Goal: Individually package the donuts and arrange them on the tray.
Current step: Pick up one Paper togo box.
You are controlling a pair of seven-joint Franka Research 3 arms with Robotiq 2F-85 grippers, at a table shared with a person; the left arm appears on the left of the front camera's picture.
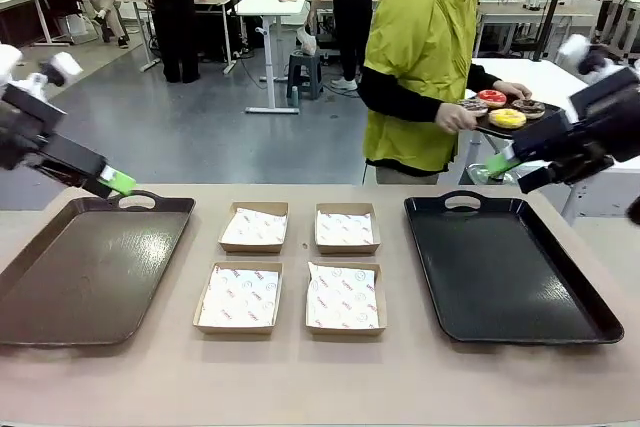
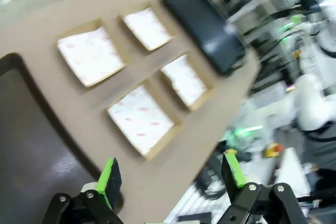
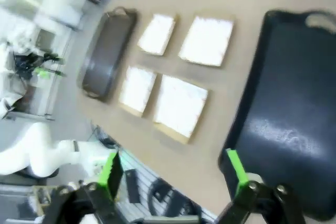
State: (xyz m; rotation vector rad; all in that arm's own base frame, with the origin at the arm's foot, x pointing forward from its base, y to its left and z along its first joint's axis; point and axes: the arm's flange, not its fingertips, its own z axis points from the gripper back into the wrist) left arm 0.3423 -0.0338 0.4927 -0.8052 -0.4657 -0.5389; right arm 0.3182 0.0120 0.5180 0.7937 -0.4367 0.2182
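Note:
Beyond the table's far right, a person's hands carry a small dark tray (image 1: 497,128) with the donuts: red (image 1: 492,97), yellow (image 1: 507,118), dark chocolate (image 1: 528,106) and sprinkled chocolate (image 1: 474,105). My right gripper (image 1: 500,162) hovers open just below that tray, above the far edge of the black tray (image 1: 500,277). Its wrist view looks down past the open gripper (image 3: 173,169) on the black tray (image 3: 283,114). My left gripper (image 1: 115,182) hangs open over the far left of the brown tray (image 1: 90,267). Nothing sits in the open gripper (image 2: 170,174) in its wrist view.
Four paper-lined cardboard boxes sit between the trays: far left (image 1: 254,227), far right (image 1: 346,228), near left (image 1: 239,297), near right (image 1: 344,297). The brown tray (image 3: 105,51) and black tray (image 2: 205,24) hold nothing. Bare tabletop (image 1: 320,377) runs along the near edge.

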